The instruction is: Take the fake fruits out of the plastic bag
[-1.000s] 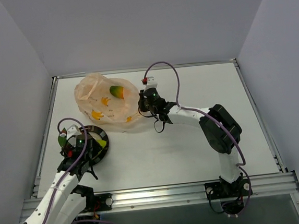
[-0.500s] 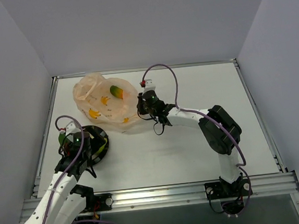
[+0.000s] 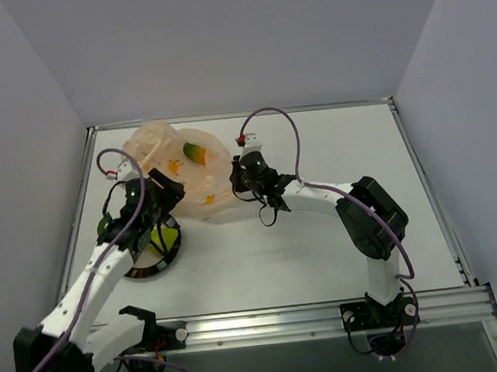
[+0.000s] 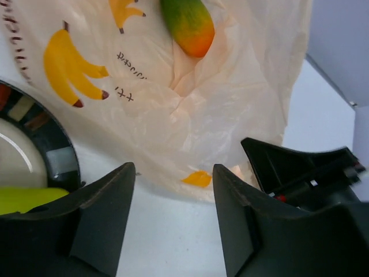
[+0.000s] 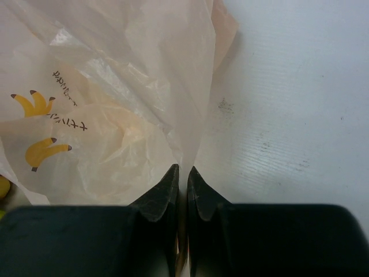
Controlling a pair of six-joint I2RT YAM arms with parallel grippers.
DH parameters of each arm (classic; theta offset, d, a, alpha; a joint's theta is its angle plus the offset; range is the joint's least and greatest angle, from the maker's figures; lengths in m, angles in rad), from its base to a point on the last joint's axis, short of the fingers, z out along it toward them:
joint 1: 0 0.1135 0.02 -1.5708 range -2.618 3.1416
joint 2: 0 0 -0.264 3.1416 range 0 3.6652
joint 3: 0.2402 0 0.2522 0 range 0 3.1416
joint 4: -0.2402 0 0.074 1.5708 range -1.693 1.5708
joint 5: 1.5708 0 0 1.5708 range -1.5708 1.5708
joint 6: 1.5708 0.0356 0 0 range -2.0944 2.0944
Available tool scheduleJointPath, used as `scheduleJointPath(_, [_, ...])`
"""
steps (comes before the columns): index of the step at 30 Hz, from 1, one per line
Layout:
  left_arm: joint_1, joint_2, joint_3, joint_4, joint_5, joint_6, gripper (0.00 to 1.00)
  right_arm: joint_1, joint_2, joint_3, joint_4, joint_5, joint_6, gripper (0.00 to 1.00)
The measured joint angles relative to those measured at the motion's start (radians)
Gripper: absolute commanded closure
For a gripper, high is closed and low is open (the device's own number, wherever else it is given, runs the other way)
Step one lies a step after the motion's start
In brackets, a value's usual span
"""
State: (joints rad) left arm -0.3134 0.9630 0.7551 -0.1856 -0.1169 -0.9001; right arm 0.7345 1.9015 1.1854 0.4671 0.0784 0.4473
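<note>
White arms (image 3: 317,194), black joints (image 3: 371,220), purple cables (image 3: 268,108)

layout: mango (image 3: 193,152) in bag (image 3: 192,191) | bag behind plate (image 3: 151,268) | pear (image 3: 162,239) on plate

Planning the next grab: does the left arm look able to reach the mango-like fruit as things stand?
Probably yes: the open left pincer faces the open mouth of the bag, and no film seems to cover the mango-like fruit.
</note>
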Motion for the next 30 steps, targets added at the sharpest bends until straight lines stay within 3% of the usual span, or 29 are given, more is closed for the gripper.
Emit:
scheduleJointPath(7, [-0.013, 0.493, 0.191, 0.162, 0.012, -0.042, 0.5, 0.0, -0.002, 0.0, 0.011, -0.009, 0.002, 0.96])
scheduleJointPath(12, [0.001, 0.735, 0.373, 0.245, -0.006, -0.068, 0.47, 0.0, -0.002, 0.0, 0.017, -0.016, 0.002, 0.96])
scheduleJointPath(19, [0.028, 0.963, 0.532, 0.318, -0.019, -0.123, 0.34, 0.0, -0.002, 0.0, 0.016, -0.026, -0.002, 0.96])
scheduleJointPath(30, [0.044, 1.153, 0.658, 0.394, -0.03, -0.181, 0.14, 0.0, -0.002, 0.006, 0.016, -0.058, -0.002, 0.96])
